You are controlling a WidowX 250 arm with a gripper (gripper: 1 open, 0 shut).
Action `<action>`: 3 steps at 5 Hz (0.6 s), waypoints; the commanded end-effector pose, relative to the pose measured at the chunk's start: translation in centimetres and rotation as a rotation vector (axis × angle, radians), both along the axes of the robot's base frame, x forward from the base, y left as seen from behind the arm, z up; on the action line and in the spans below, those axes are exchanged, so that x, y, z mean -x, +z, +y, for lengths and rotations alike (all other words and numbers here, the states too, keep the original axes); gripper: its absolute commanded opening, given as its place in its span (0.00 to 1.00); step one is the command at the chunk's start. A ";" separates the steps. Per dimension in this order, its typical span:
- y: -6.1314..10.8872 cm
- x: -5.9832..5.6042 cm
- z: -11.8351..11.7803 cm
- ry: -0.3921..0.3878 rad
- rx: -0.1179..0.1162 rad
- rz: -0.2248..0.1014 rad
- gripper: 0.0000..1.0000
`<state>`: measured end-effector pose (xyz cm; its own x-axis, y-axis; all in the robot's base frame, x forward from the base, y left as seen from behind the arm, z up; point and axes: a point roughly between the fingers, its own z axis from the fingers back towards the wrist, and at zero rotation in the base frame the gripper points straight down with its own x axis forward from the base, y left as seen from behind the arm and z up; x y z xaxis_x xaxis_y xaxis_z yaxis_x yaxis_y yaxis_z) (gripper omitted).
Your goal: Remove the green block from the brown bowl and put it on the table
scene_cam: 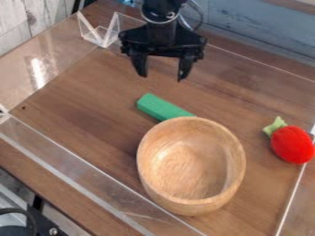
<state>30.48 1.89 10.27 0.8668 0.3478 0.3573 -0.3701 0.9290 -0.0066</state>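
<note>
Pretty much done: the green block [161,108] lay on the tabletop [74,106], touching the brown bowl [191,163] at its 11 o'clock. Gripper [163,67] hung clear, jaws open and empty.

The arm [160,9] runs off the frame at 12 o'clock. The green block's [161,108] far end tucks behind the brown bowl's [191,164] rim. The worktop [87,111] gets clipped at the edges.
</note>
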 end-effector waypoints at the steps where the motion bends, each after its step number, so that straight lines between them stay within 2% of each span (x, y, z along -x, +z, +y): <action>1: 2.4 -0.1 -0.4 0.021 -0.019 0.009 1.00; 2: 3.4 0.3 -0.6 0.081 -0.007 0.053 1.00; 3: 3.8 0.5 -0.4 0.155 0.007 0.080 1.00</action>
